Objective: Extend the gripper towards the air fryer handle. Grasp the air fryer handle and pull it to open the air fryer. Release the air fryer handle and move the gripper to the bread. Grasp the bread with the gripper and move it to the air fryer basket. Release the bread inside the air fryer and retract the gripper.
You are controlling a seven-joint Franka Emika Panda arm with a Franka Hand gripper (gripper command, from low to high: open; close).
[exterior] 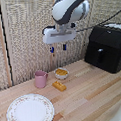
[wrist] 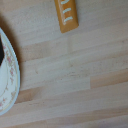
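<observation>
Six items logged, biggest first; we only list what we can see.
surface (exterior: 93,98): light wood planks, everything below sits on it.
air fryer (exterior: 105,47): black box at the exterior view's right, back of the surface. We see the air fryer basket (exterior: 100,59) flush in the body, so drawer closed; air fryer handle (exterior: 100,55) upright on its face, nothing touching it.
arm + gripper (exterior: 57,47): hangs high above the middle of the surface, well apart from the fryer. Fingers (exterior: 64,47) point down, parted, nothing between them.
plate (exterior: 30,110): round, white, patterned rim, front at the exterior view's left. We also catch its edge in the wrist view (wrist: 11,75).
pink cup (exterior: 40,78): upright, behind the plate.
bowl (exterior: 61,73): small, white, yellow-orange food inside, beside the cup.
bread (exterior: 59,86): golden block lying flat on the surface, just in front of the bowl, roughly below the gripper; wrist view shows it too (wrist: 66,15).
</observation>
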